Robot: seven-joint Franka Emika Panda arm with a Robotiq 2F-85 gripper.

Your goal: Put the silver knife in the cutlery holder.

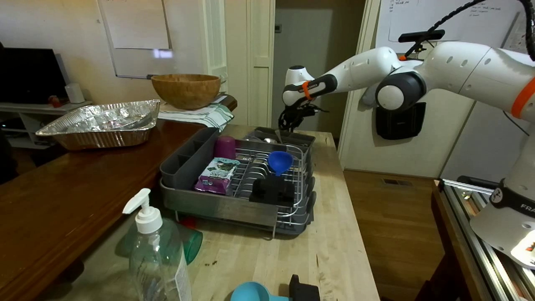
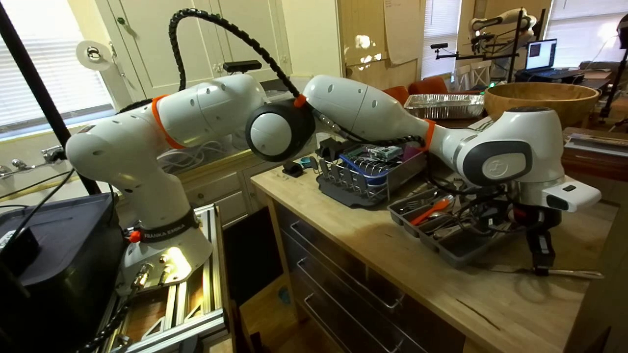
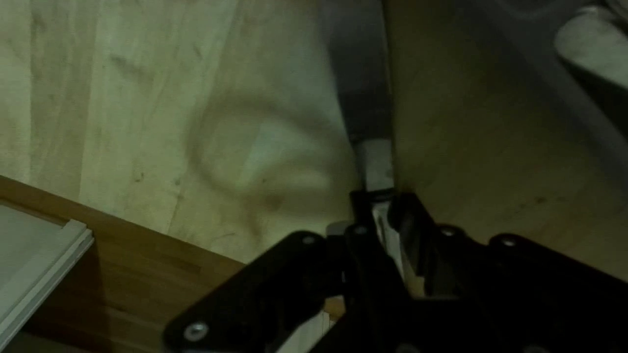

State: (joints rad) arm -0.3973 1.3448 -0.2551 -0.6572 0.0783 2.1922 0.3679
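The silver knife lies with its blade point(image 3: 360, 73) pointing to the top of the wrist view. Its handle point(image 2: 576, 274) sticks out past the fingers in an exterior view. My gripper point(image 3: 380, 198) is shut on the knife around the front of the handle; it also shows in both exterior views point(image 2: 541, 269) point(image 1: 290, 121). The knife is at or just above the wooden counter; I cannot tell which. The grey cutlery holder point(image 2: 463, 245) stands beside the gripper with cutlery and an orange utensil in its compartments. Its rim point(image 3: 539, 63) shows at the right of the wrist view.
A dish rack point(image 1: 225, 209) with a blue funnel point(image 1: 280, 162), a purple cup point(image 1: 225, 147) and a snack bag point(image 1: 217, 175) stands beyond the holder. A wooden bowl point(image 1: 186, 90) and a foil tray point(image 1: 104, 138) are on the darker table. The counter edge point(image 3: 147, 230) is near.
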